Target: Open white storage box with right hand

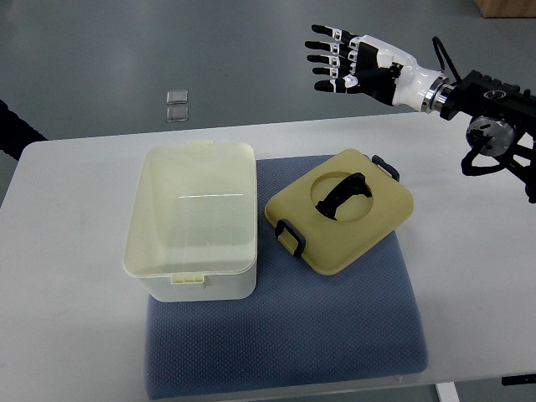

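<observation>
The white storage box stands open on the left part of a blue-grey mat, its inside showing bare. Its yellowish lid, with a dark handle and dark side clips, lies flat on the mat just right of the box. My right hand hovers above and beyond the lid, past the table's far edge, fingers spread and pointing left, holding nothing. The right arm comes in from the right edge. A dark part of the left arm shows at the left edge; its hand is out of view.
The white table carries the mat and box. Two small clear square items lie on the grey floor beyond the table's far edge. A brown box corner shows at top right.
</observation>
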`<state>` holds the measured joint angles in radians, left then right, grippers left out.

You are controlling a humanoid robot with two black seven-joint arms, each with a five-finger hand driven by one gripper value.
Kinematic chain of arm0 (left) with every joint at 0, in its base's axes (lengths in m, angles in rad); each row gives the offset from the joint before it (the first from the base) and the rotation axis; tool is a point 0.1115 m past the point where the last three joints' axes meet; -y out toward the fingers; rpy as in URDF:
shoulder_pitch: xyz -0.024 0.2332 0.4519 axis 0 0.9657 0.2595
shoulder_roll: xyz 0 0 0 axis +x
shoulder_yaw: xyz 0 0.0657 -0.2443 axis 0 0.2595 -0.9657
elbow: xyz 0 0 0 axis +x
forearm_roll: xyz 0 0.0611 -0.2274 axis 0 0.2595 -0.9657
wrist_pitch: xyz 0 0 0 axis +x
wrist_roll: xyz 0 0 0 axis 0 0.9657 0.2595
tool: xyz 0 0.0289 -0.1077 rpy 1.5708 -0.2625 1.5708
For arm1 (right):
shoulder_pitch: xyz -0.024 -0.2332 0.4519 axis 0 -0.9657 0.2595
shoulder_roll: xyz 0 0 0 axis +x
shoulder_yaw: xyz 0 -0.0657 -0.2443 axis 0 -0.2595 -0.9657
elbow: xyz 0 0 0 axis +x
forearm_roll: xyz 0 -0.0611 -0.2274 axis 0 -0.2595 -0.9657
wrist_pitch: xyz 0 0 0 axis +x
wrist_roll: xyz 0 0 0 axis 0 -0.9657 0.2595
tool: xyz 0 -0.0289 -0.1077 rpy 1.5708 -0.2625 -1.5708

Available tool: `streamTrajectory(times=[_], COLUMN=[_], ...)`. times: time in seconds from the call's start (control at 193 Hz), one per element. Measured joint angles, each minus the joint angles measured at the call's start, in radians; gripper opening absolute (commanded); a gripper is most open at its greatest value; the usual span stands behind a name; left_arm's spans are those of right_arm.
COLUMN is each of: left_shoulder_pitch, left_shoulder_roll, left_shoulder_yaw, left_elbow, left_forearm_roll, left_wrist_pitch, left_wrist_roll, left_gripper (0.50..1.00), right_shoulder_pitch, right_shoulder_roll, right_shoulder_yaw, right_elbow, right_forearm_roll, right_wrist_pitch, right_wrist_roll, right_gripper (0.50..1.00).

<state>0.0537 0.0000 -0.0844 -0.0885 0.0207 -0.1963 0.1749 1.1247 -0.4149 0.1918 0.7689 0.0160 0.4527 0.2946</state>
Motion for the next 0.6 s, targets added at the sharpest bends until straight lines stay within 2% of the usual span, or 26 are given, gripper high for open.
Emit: streamTrajectory(times=[0.14, 0.275, 0.405, 0.602], left_shoulder_pitch=[0.0, 0.0, 0.0, 0.0], left_shoulder_roll=[0.0, 0.0, 0.0, 0.0], left_shoulder_yaw=[0.0, 0.0, 0.0, 0.0], left_elbow=[0.0, 0.0, 0.0, 0.0], left_forearm_roll=[0.0, -0.001, -0.001, -0.001], left_wrist_pitch=[0.0, 0.0, 0.0, 0.0], left_wrist_roll=[0.0, 0.0, 0.0, 0.0], left_gripper=[1.0, 1.0, 1.0, 1.0], right_shoulder_pitch=[-0.038, -0.084, -0.108, -0.127], right_shoulder_roll=[0.008, 0.039, 0.069, 0.079], right_shoulder_yaw=[0.0, 0.0, 0.0, 0.0], right_elbow=[-0.008, -0.047, -0.09, -0.106], right_forearm_roll=[0.356, 0.548, 0.597, 0.587], right_wrist_pitch=[-0.002, -0.014, -0.017, -0.016], right_wrist_roll=[-0.136, -0.213, -0.23, -0.218], right_gripper=[0.928, 0.93, 0.93, 0.932])
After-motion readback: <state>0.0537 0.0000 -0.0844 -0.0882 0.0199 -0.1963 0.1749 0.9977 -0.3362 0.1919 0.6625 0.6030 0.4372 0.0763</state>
